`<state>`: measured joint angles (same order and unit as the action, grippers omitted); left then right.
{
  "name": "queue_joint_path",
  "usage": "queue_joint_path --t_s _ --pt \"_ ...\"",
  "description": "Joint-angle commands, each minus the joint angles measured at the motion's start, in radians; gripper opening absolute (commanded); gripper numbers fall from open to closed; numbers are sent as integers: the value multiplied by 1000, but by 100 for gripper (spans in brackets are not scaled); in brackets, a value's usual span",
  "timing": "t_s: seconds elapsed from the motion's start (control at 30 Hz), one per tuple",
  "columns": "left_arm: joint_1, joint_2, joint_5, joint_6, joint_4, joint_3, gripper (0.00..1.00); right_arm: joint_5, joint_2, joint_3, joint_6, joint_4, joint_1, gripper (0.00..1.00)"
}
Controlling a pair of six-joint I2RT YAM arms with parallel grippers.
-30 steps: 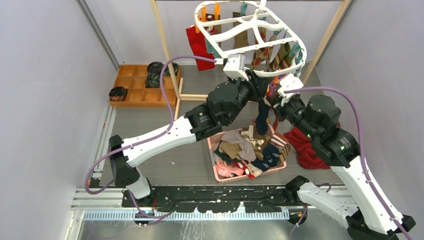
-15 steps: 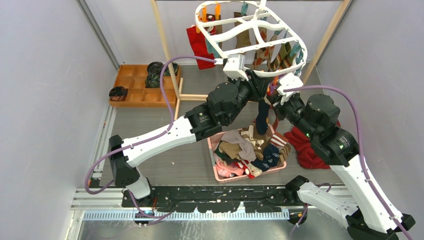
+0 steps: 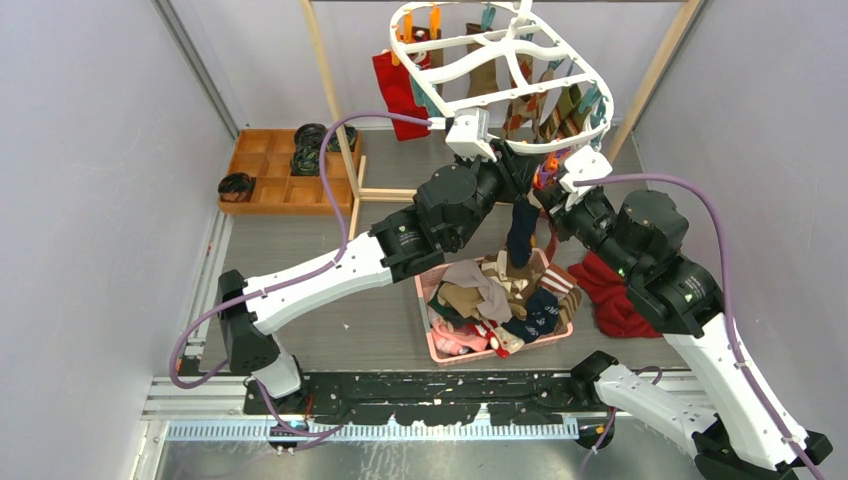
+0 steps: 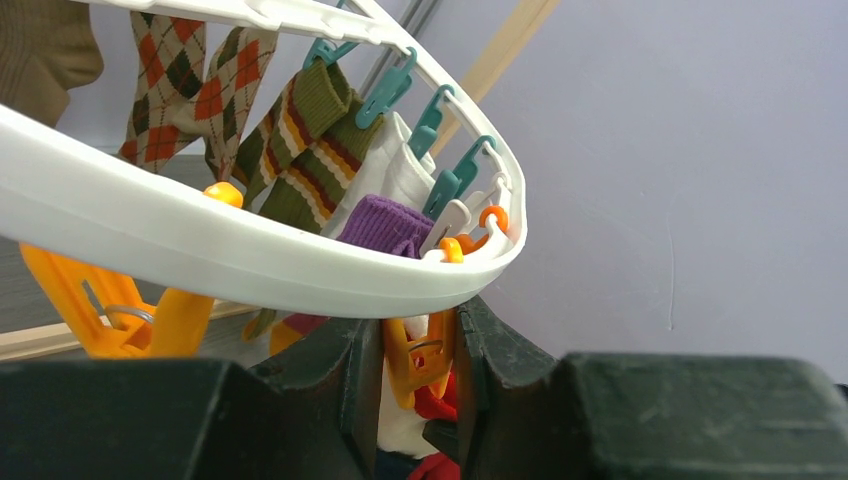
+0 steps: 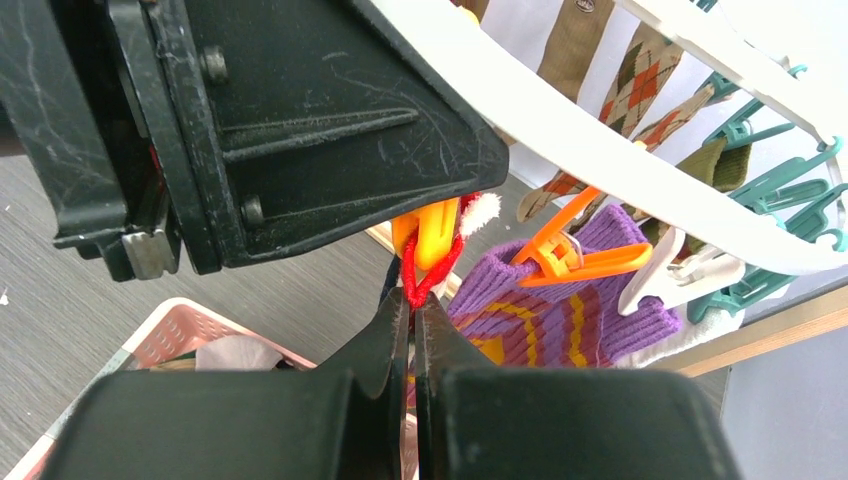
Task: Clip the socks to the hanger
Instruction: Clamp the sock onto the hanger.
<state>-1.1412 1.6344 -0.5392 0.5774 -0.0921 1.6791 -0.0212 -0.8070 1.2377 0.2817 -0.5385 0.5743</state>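
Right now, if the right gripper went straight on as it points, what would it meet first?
Probably the orange peg squeezed by the left gripper, just beyond the sock edge the right gripper pinches; depth unclear.

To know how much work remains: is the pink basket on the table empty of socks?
No, the pink basket holds a mixed pile of socks, seen from above.
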Motion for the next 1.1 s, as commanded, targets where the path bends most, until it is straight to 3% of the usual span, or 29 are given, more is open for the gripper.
queue_joint_path --t_s 0.0,1.07 --pt "6 5 -58 27 -30 15 0 -9 6 57 3 76 5 1" --pt "5 -35 -24 43 -42 -8 0 -81 -20 73 50 -4 4 1"
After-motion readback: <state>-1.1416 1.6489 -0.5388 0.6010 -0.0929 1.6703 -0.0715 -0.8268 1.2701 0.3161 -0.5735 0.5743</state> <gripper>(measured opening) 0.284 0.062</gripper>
